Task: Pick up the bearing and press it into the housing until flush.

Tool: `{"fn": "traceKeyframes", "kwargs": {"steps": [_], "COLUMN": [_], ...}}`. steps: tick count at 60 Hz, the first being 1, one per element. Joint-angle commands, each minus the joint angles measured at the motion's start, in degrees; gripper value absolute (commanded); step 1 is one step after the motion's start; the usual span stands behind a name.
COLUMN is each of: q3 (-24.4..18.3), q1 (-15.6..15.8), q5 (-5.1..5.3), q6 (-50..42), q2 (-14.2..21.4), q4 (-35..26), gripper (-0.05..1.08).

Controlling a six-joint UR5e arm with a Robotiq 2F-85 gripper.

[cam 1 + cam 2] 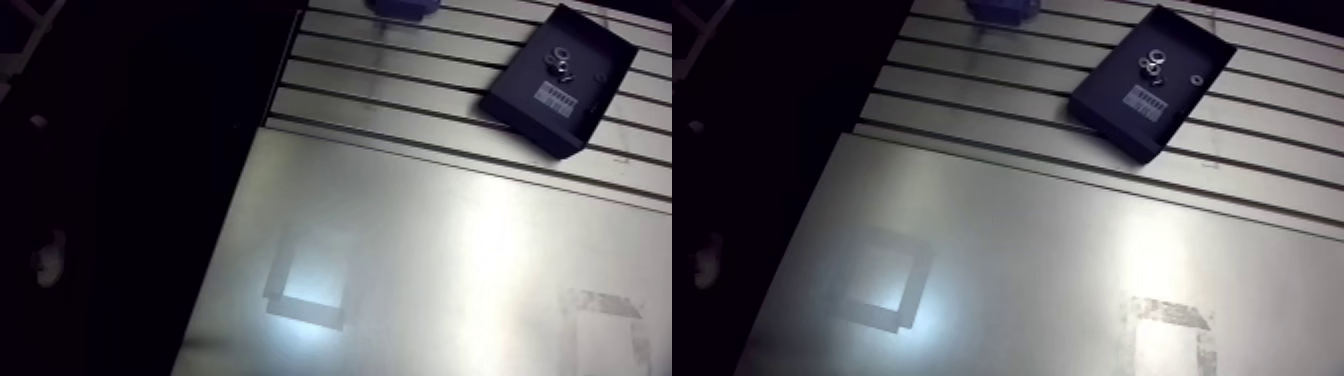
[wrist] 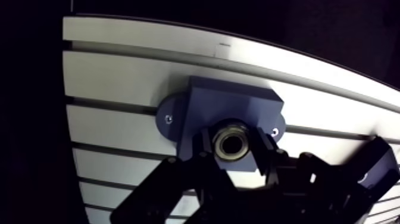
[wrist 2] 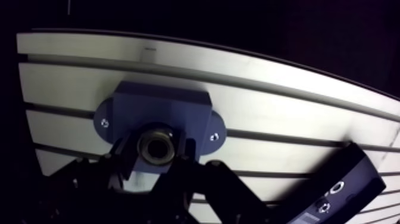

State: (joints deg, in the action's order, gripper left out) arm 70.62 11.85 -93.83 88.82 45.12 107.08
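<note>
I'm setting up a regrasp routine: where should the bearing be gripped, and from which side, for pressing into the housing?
By its outer rim, at two opposite points, coming from above along its bore. The bearing is a round ring lying flat over the blue housing, bore facing the wrist camera; the fingers flank it that way.

Black end effector (image 2: 232,149) — two-fingered
</note>
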Motion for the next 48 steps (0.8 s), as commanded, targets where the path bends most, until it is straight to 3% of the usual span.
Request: {"fn": "traceKeyframes", "kwargs": {"steps": [1,2,3,4,41,45,47,48], "q3": [0.0,0.0,0.0,0.0,0.0,0.2,0.3,0.3], "q1": [0.1,0.1,0.1,0.1,0.2,0.1,0.1,0.1], "q5": [0.09,0.17,0.17,0.19,0.71,0.64,0.54,0.54], "q6": [0.2,0.3,0.3,0.6,1.1,1.1,0.5,0.5], "q2": [0.3,0.4,0.4,0.4,3.8,3.8,3.8,3.8], "q4": [0.0,0.0,0.0,0.0,0.3,0.4,0.5,0.5], "gripper": [0.34,0.09,0.09,0.02,0.00,0.08,0.45,0.45]}}
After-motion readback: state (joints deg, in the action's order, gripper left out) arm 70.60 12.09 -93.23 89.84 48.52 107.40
